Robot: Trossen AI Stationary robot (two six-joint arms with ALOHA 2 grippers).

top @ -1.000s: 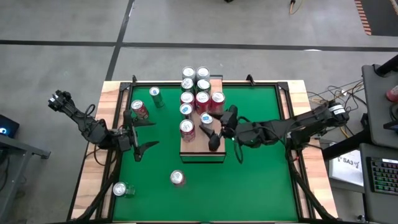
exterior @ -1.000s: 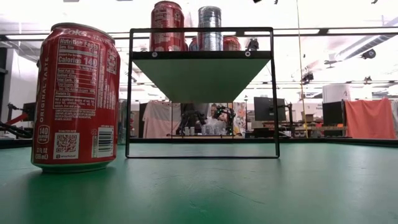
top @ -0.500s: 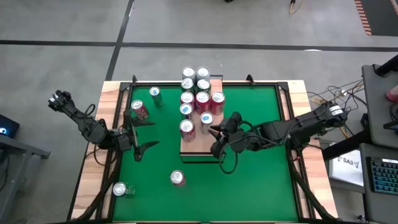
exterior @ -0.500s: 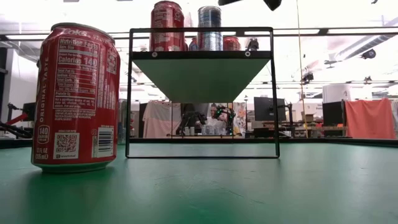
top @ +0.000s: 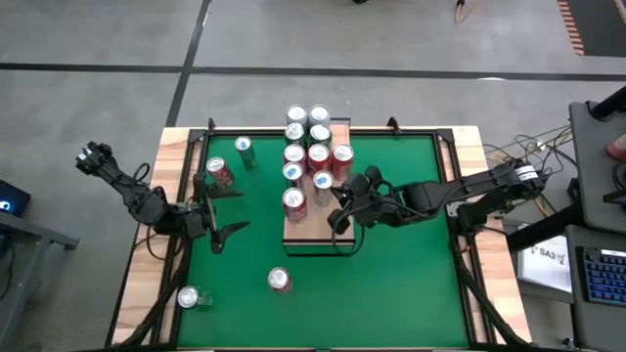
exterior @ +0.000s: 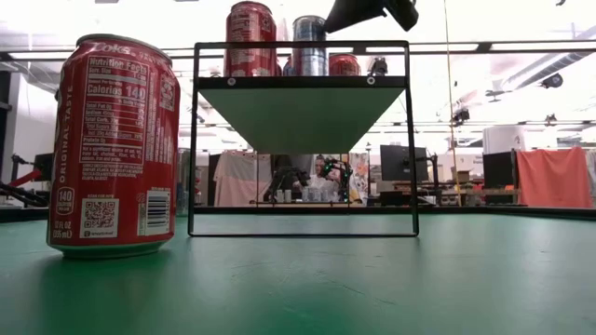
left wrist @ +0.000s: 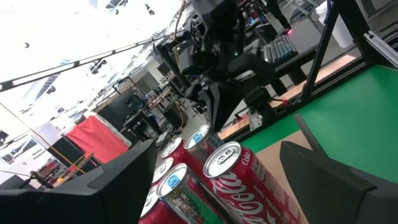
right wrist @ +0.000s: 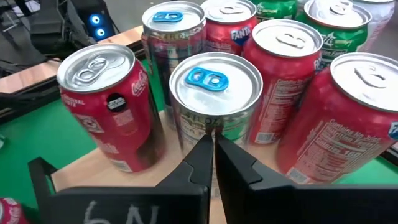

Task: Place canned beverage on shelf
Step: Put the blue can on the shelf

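Observation:
The shelf (top: pixel 318 238) is a wooden board on a dark frame (exterior: pixel 303 82) at the table's middle. Several cans stand upright on it. Among them is a silver can with a blue tab (right wrist: pixel 214 93), which also shows in the high view (top: pixel 323 181). My right gripper (right wrist: pixel 212 144) is shut and empty. It slants down toward that can's side from the table's right, and in the low view it (exterior: pixel 340 19) hangs by the can's top. My left gripper (top: pixel 235 210) waits open over the table's left part. My right gripper's shut fingertips (right wrist: pixel 205 140) stand right in front of the silver can's side wall (right wrist: pixel 214 121), just below its rim. I cannot tell whether they touch it. The can stands upright on the shelf board.
Loose cans stand on the green surface: a red one (top: pixel 220 173) and a green one (top: pixel 245 152) at the far left, a red one (top: pixel 280 281) near the front, and another (top: pixel 191 298) at the front left. A red can (exterior: pixel 116 144) fills the low view's left.
My right gripper has shut its fingers with nothing between them. It has tipped downward and come down a little beside the silver can on the shelf. The silver can has moved a little back along the shelf; the other cans stand as before.

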